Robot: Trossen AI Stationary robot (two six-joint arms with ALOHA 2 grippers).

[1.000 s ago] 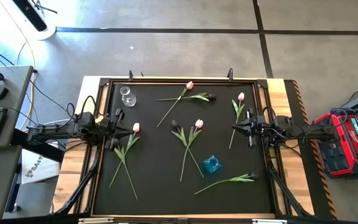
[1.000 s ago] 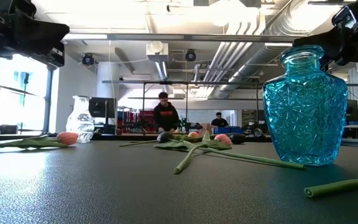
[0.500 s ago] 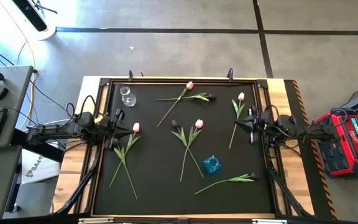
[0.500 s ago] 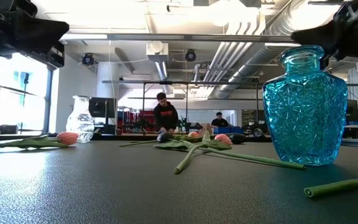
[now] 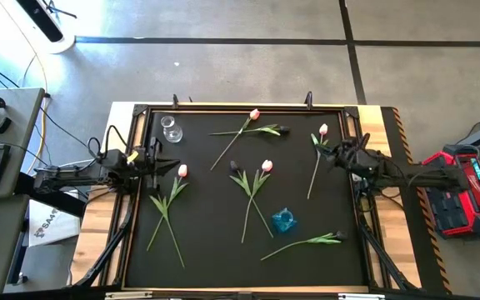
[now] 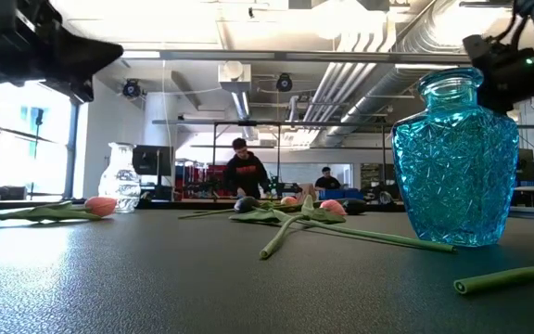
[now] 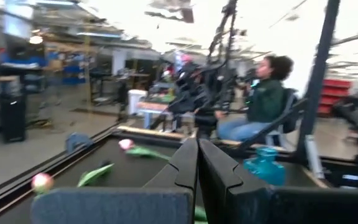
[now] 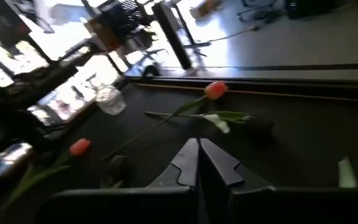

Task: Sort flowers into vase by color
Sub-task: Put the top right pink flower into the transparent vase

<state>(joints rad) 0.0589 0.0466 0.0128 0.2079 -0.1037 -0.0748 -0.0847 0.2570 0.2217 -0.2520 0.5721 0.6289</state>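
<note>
None of the sorting looks done yet: both vases stand empty and every flower lies flat on the black mat. The clear vase sits near the far left corner, and the blue vase stands right of the middle, toward the near edge. A pink flower and a dark flower lie crossed near the far edge, another pink flower lies at the right side, and a pink flower lies at the left with a second stem crossing it. In the middle, a pink flower and a dark flower cross, and one more dark flower lies near the front right. The left gripper hovers above the mat's left edge, just beside the left pink flower, its fingers closed together and holding nothing. The right gripper hangs over the right edge beside the right pink flower, likewise closed and empty. By this count all seven or so flowers remain to be picked up and placed by colour.
</note>
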